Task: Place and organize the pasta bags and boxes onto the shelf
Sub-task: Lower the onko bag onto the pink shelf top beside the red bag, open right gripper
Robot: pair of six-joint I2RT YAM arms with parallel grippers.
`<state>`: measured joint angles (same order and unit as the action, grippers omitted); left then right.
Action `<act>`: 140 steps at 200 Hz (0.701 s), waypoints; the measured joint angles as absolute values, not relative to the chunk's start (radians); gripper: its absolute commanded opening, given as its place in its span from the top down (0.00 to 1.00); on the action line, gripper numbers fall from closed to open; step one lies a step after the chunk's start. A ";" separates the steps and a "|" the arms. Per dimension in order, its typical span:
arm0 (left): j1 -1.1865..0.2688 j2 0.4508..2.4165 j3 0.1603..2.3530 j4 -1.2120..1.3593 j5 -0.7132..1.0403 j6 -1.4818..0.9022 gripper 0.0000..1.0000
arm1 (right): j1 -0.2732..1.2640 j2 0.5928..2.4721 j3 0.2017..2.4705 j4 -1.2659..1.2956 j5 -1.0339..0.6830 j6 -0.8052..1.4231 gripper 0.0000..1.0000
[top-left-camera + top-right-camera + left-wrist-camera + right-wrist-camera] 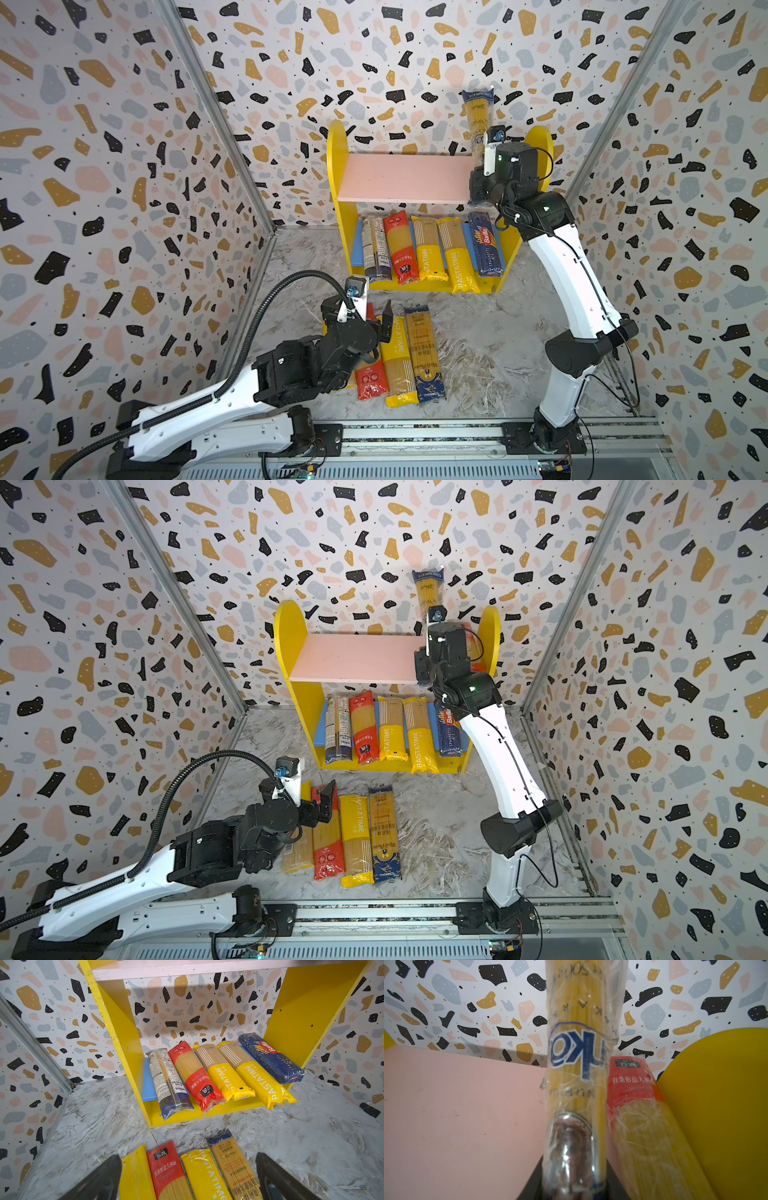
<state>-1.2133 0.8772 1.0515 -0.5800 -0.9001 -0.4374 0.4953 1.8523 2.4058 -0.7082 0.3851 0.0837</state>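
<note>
Your right gripper (572, 1186) is pinching a clear spaghetti bag with blue lettering (478, 112) near its lower end. It holds the bag almost upright over the right end of the shelf's (336, 166) pink upper board (403, 178). In the right wrist view, a red pack with Chinese text (631, 1088) lies on that board against the yellow side panel, just beside the held bag. You cannot tell whether the two touch.

Five packs lie side by side on the blue lower board (357, 249), their near ends sticking out past the front:
- a navy-and-clear pack (376, 249)
- a red pack (399, 249)
- two yellow PASTATIME packs (428, 249) (457, 257)
- a dark blue Barilla pack (484, 245)

Four more lie in a row on the marble desk (490, 345) in front of the shelf:
- a plain yellow pack (297, 854)
- a red one (328, 845)
- a yellow PASTATIME one (355, 837)
- a navy-ended one (384, 833)

Your left gripper (188, 1156) is spread wide over the end of this row nearest the shelf, with nothing between its fingers.
</note>
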 measured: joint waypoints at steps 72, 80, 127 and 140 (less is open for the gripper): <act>-1.213 0.891 1.052 -0.558 -0.900 -0.424 0.01 | 0.488 1.852 2.406 -0.719 0.377 0.097 0.69; -1.213 0.892 1.052 -0.556 -0.900 -0.422 0.00 | 0.487 1.852 2.405 -0.719 0.377 0.099 0.68; -1.213 0.892 1.052 -0.553 -0.902 -0.421 0.00 | 0.477 1.852 2.394 -0.735 0.373 0.118 0.52; -1.213 0.889 1.052 -0.553 -0.904 -0.421 0.01 | 0.474 1.852 2.385 -0.733 0.373 0.123 0.51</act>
<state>-1.2133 0.8894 1.0515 -0.5529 -0.9035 -0.4210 0.4736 1.8523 2.3852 -0.7326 0.3729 0.1230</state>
